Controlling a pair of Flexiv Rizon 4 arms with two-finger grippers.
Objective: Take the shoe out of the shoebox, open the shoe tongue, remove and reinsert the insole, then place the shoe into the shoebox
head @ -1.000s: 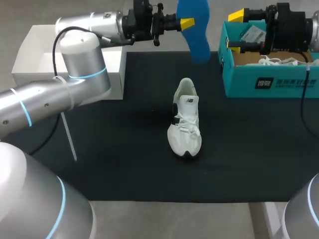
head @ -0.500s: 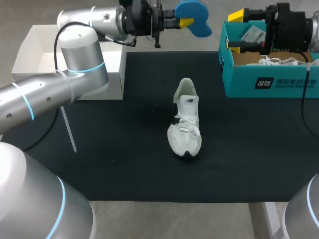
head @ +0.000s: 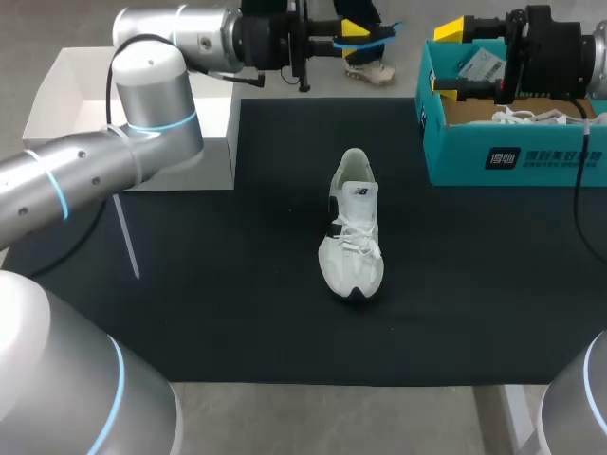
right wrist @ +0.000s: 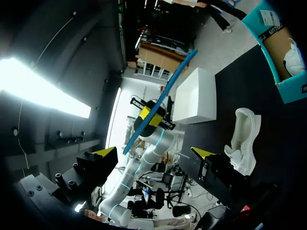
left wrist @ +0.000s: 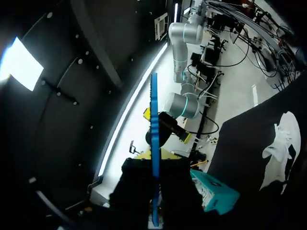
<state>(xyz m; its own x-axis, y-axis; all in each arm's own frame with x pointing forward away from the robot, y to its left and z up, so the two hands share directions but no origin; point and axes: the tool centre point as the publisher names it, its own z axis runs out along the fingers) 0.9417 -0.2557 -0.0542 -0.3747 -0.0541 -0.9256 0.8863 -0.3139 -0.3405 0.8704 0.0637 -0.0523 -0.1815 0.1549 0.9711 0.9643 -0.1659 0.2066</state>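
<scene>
Head view shows white laced shoe (head: 353,232), black-trimmed; blue insole (head: 377,40) edge-on.

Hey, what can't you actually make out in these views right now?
Insole faces: every view shows it edge-on, a thin blue strip.
White shoe, inside toward the toe: head view, tongue and laces cover it.
Shoebox contents: head view, right gripper and the picture's edge hide part.
</scene>
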